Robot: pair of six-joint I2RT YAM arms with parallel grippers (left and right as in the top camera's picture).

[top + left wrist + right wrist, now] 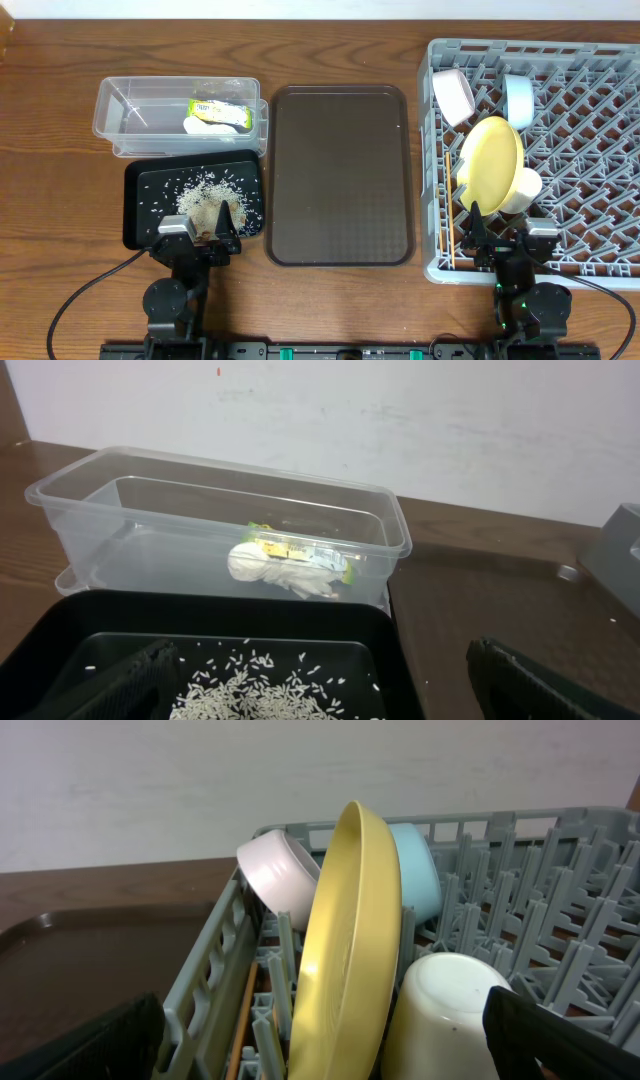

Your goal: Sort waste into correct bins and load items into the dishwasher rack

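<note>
The clear tub [130, 100] holds the yellow-green wrapper [222, 110] and the white scrap [203, 126]. The black tray [138, 215] holds loose rice [205, 193]. The grey rack [590, 130] holds the white bowl [453, 95], light-blue bowl [518, 98], yellow plate [490, 158] on edge, pale cup [522, 190] and chopsticks [455, 240]. My left gripper [200, 235] is open and empty over the tray's near edge. My right gripper [505, 238] is open and empty at the rack's near edge. The right wrist view shows the plate [350, 950] and cup [450, 1010] between the fingers [325, 1020].
The brown serving tray [340, 175] lies between the bins and the rack with nothing on it. In the left wrist view the tub [200, 490] stands just behind the black tray [60, 630], with rice [260, 690] between my fingers [320, 655].
</note>
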